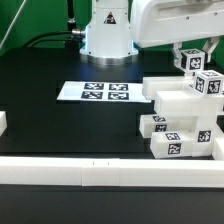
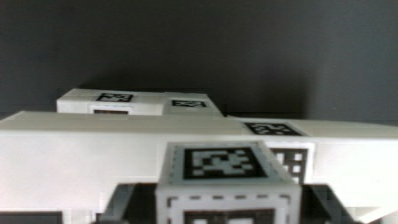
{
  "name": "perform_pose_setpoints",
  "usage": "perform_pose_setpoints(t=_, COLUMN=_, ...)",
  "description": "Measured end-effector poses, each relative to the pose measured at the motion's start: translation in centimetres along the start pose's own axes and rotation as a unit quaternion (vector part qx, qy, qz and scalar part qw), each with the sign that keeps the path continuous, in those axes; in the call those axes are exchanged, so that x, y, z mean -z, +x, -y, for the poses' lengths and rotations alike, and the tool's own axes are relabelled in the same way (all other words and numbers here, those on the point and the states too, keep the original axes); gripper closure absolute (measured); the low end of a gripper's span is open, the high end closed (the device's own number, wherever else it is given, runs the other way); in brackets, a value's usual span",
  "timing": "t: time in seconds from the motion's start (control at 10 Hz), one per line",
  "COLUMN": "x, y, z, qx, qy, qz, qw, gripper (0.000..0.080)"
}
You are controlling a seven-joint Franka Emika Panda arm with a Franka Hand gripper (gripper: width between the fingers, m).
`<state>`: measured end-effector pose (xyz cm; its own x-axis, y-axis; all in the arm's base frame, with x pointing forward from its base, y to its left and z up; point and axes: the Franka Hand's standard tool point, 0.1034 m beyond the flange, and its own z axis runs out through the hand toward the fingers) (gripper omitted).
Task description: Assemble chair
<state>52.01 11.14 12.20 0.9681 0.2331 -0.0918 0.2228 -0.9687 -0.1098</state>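
Observation:
At the exterior view's right, my gripper (image 1: 198, 55) is shut on a white chair piece (image 1: 208, 82) with square tags on its faces. It hangs just above the partly built chair (image 1: 178, 102), a stack of white slabs with tagged blocks at its base (image 1: 175, 147). In the wrist view the held piece (image 2: 221, 160) shows its tag between my dark fingers (image 2: 139, 200). The white slabs (image 2: 107, 140) lie beneath it, and another tagged part (image 2: 134, 100) lies beyond. Whether the held piece touches the chair I cannot tell.
The marker board (image 1: 95, 92) lies flat on the black table, at mid-table. A long white border rail (image 1: 90, 176) runs along the front, and a short white rail end (image 1: 3, 122) sits at the exterior view's left. The robot base (image 1: 108, 35) stands at the back.

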Motion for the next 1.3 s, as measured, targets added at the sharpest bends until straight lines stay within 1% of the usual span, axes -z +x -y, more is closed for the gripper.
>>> perform_pose_setpoints(t=0.1, x=0.0, y=0.0, z=0.0, qx=0.0, qy=0.0, qz=-0.001, qw=1.0, gripper=0.0522)
perform_pose_setpoints(t=0.4, x=-0.8, y=0.1, z=-0.5, qx=0.0, qy=-0.001, qz=0.001, qw=1.0, gripper=0.0522)
perform_pose_setpoints(t=0.6, x=-1.5, y=0.5, z=-0.6, qx=0.007, qy=-0.001, qz=0.008, qw=1.0, gripper=0.0522)
perform_pose_setpoints(t=1.3, x=-1.5, y=0.5, z=-0.6, qx=0.007, qy=-0.001, qz=0.005, qw=1.0, gripper=0.0526)
